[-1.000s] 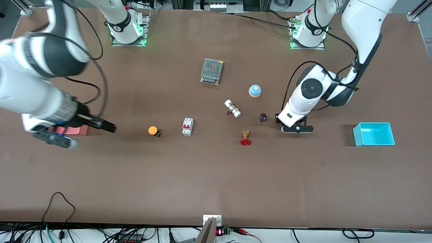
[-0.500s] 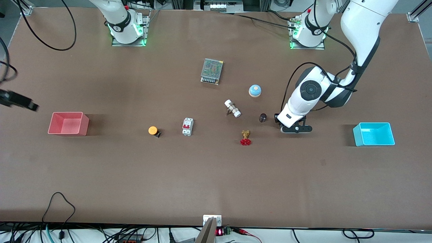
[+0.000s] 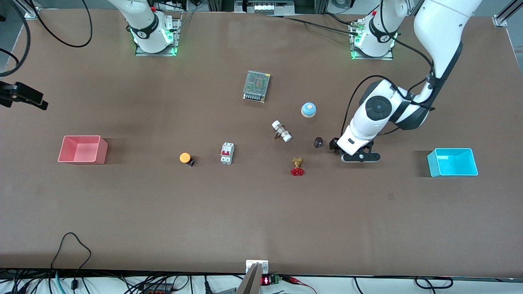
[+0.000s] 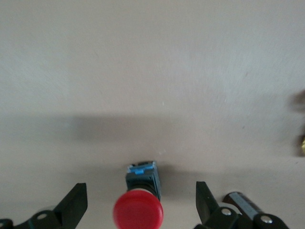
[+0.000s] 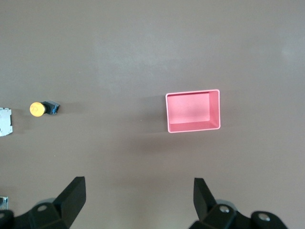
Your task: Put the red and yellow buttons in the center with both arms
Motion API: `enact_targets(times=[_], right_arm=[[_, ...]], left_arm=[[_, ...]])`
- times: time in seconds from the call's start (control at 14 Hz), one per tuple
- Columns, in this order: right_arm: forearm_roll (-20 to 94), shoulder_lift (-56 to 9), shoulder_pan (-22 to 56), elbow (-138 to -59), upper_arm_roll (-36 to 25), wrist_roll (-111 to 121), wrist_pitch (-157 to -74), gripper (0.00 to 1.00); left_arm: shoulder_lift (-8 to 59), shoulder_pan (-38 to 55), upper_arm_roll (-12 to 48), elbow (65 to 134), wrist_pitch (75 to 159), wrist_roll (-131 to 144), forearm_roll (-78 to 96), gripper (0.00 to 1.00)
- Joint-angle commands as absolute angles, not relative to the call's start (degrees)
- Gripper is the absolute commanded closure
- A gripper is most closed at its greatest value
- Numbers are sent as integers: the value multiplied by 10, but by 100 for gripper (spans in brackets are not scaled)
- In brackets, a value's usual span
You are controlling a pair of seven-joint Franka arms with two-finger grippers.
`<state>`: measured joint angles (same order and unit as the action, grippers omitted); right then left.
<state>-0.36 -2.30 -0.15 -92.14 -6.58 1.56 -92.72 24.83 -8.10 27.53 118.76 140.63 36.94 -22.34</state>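
The red button (image 3: 318,142) sits on the brown tabletop (image 3: 261,204) near the left arm's end. It shows close up in the left wrist view (image 4: 138,213), its round red cap toward the camera and its body on the table. My left gripper (image 3: 335,144) is low beside it and open (image 4: 140,202), a finger on each side and clear of the cap. The yellow button (image 3: 185,157) lies on its side toward the right arm's end and shows small in the right wrist view (image 5: 37,109). My right gripper (image 5: 138,195) is open and empty, high over the table's end (image 3: 24,98).
A pink box (image 3: 83,149) stands at the right arm's end and a blue box (image 3: 452,162) at the left arm's end. Between the buttons lie a circuit breaker (image 3: 227,153), a white connector (image 3: 282,131), a red handwheel valve (image 3: 297,167), a blue bell (image 3: 309,110) and a mesh power supply (image 3: 256,86).
My right arm has swung up from over the pink box and out toward the table's end. My left gripper has opened and risen slightly from the red button.
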Motion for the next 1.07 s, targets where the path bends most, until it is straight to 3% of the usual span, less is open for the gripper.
enact_targets(times=[0.0,0.43,0.79,1.0], right_arm=[[-10,53,4,-1022,-64,-9,-970,0],[-11,109,11,-1040,-62,-2,-924,0],[-14,118,10,-1041,-64,23,-923,0],[-15,119,11,-1039,-61,18,-922,0]], left_arm=[[200,-85,280,1151,1314,355,-238,0],[159,-85,283,1031,1122,225,-232,0],[155,-85,294,858,898,127,-206,0],[158,-127,290,807,828,79,-147,0]])
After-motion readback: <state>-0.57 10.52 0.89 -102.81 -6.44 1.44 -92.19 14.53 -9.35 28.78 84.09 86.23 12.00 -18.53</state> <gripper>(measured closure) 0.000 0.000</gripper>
